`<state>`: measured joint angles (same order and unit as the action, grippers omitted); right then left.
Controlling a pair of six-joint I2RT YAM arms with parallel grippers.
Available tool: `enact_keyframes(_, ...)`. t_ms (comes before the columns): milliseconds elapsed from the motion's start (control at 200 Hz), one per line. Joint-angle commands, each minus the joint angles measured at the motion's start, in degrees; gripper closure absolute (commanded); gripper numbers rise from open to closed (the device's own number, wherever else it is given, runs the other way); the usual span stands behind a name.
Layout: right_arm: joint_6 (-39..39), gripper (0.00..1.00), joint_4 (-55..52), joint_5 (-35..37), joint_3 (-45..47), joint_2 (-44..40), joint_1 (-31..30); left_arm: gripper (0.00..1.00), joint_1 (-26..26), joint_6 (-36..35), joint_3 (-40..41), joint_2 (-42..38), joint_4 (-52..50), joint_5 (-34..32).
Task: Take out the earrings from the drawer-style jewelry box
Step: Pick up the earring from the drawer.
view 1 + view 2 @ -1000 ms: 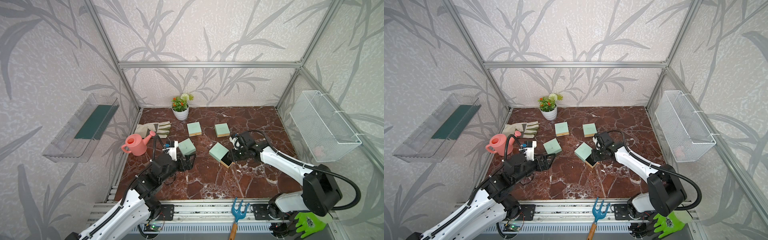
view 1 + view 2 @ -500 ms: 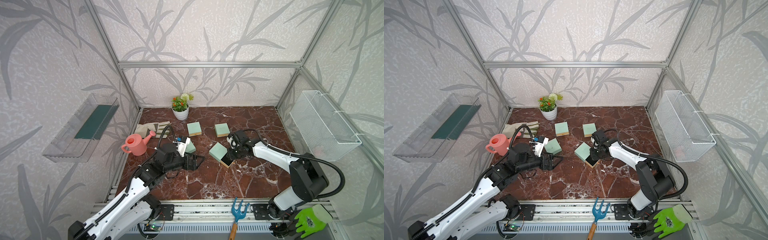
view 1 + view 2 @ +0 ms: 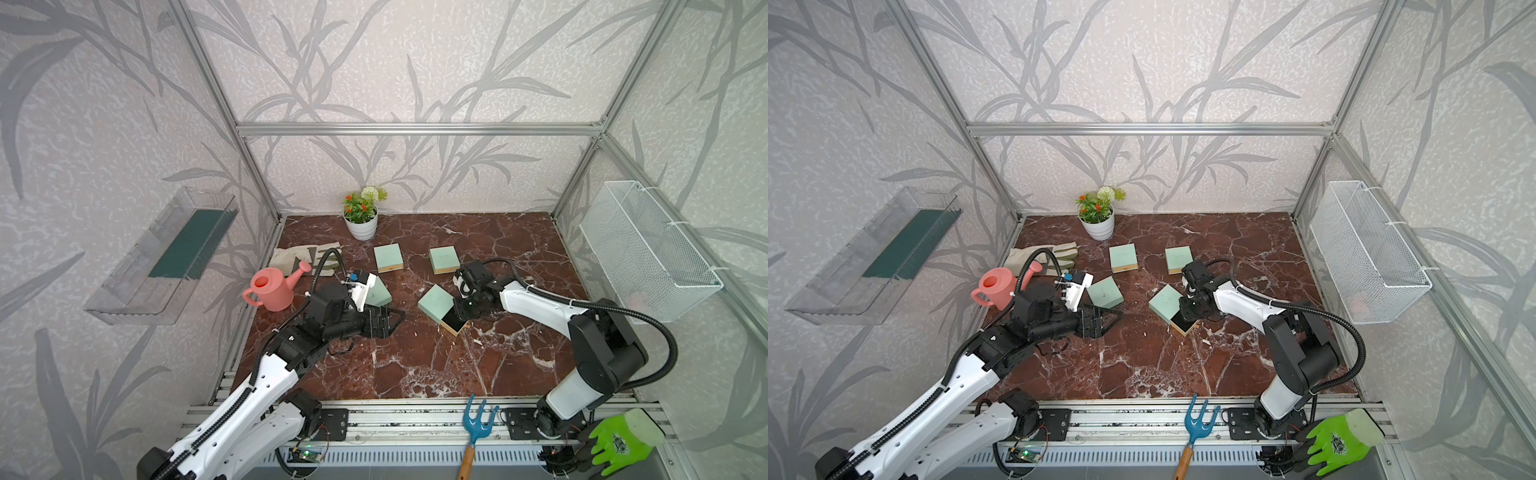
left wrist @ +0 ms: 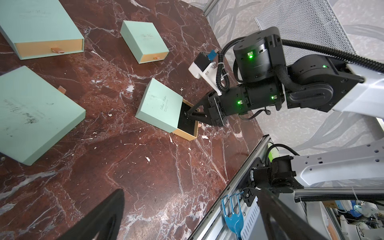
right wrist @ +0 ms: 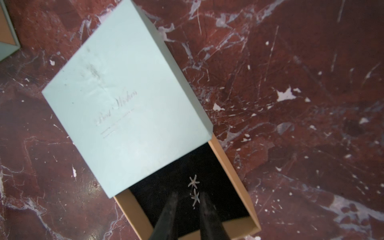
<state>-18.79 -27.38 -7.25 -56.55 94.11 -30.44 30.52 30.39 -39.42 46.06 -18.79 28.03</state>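
**Top views:** In both top views the jewelry box (image 3: pixel 434 302) lies near the centre of the desk (image 3: pixel 415 365), with its drawer (image 3: pixel 455 329) pulled out toward the front edge. The left jaws stand fully spread and empty, between the box and the left edge.

**Left wrist view:** The right jaws dip into the drawer.

**Right wrist view:** Two star-shaped earrings (image 5: pixel 193 182) lie on the black lining. The right jaws, narrowly apart, straddle one star. Contact cannot be told.

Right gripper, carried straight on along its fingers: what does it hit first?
Most likely the nearer star-shaped earring, lying between the fingertips of the right gripper on the drawer's black lining; the second earring lies just beyond. Depth is unclear, so the lining itself might come first.
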Motion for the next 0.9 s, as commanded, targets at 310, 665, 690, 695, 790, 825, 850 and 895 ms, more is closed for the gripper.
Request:
enact_keyframes(310,-1.1,0.88,-1.1,1.9,-0.4,-0.6,-0.3,0.01,-0.3,-1.0,-1.4,-1.0,-1.0,-1.2)
enact_keyframes(665,-1.6,0.91,-0.4,1.5,0.2,-0.9,-0.3,0.01,-0.2,-0.8,-1.3,-1.9,-1.4,-1.8)
enact_keyframes(690,-1.6,0.92,-0.2,1.4,0.2,-0.9,-0.3,0.01,-0.2,-0.9,-1.4,-1.9,-1.4,-1.8)
enact_keyframes(695,-1.6,0.92,-0.2,1.3,0.2,-0.9,-0.3,0.01,-0.3,-0.9,-1.3,-1.9,-1.5,-1.8)
enact_keyframes(790,-1.8,0.95,0.2,0.6,0.2,-1.0,-0.3,0.01,-0.3,-0.8,-1.4,-1.9,-1.7,-2.0)
enact_keyframes(825,-1.9,0.96,0.4,0.4,0.2,-1.1,-0.3,0.01,-0.3,-0.8,-1.3,-1.9,-1.6,-2.3)
enact_keyframes(850,-2.0,0.97,0.5,0.1,0.2,-1.2,-0.3,0.01,-0.3,-0.7,-1.4,-1.9,-1.7,-2.4)
enact_keyframes(895,-2.0,0.98,0.8,-0.4,0.3,-1.5,-0.2,0.01,-0.3,-0.7,-1.3,-2.0,-1.8,-2.5)
